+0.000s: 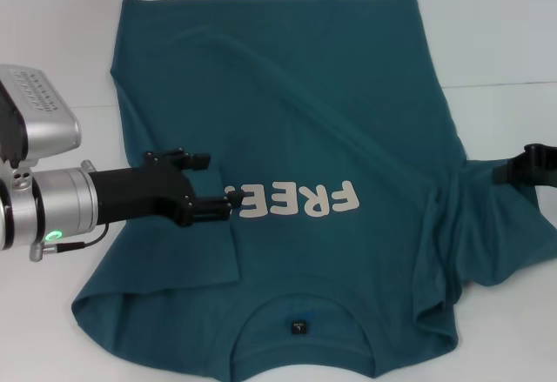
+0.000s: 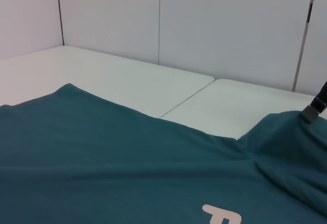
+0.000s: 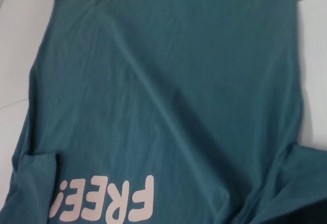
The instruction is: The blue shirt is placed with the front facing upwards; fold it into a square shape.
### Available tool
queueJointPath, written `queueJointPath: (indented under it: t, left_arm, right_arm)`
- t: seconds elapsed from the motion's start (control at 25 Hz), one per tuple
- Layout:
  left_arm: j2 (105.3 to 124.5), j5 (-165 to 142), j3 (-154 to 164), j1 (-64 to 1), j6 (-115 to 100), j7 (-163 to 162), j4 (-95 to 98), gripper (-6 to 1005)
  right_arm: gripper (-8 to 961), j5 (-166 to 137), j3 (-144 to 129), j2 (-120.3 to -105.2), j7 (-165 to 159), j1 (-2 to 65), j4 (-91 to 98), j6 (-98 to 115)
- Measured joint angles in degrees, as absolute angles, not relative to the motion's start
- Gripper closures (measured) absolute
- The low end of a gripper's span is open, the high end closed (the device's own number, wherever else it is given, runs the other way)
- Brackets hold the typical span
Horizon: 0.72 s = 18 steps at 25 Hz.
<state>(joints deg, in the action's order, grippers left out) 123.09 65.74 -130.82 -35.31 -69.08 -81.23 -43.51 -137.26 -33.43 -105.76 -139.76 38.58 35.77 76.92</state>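
Teal-blue cloth is spread over most of the white table [image 1: 61, 16]. It is the blue shirt [image 1: 287, 130], laid flat with its front up and its collar on the side nearest the robot. The white letters [image 1: 296, 199] "FREE" are seen across the chest, and a small dark label [image 1: 298, 326] is seen inside the collar.

The shirt's sleeve on the robot's left has been laid over onto the chest, so that its edge is just beside the first white letter. The left gripper [image 1: 228, 201] is held low over that folded sleeve, right at the start of the letters. Its fingers [image 1: 209, 211] are wide apart. No cloth is pinched between them.

On the other side of the letters, the shirt's other sleeve is bunched and lifted a little toward the right gripper [image 1: 503, 173]. This gripper is seen at the sleeve's outer edge. It touches the cloth there. It is closed on the cloth.

White walls [image 2: 153, 20] are seen behind the table.
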Motion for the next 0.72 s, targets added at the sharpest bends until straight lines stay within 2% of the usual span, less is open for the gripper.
queueJointPath:
  t: [0.24, 0.72]
  left_arm:
    - [123.4, 65.74, -131.72, -35.05, -69.08, -81.39, -43.51, 161]
    - [123.52, 65.74, -134.14, -34.82, -68.97, -81.39, -43.5, 161]
  right_arm:
    - [953, -138.87, -33.43, -105.99, -141.04, 38.1, 39.75, 78.64]
    - [953, -138.42, -32.53, -105.39, -140.9, 34.91, 42.11, 80.56]
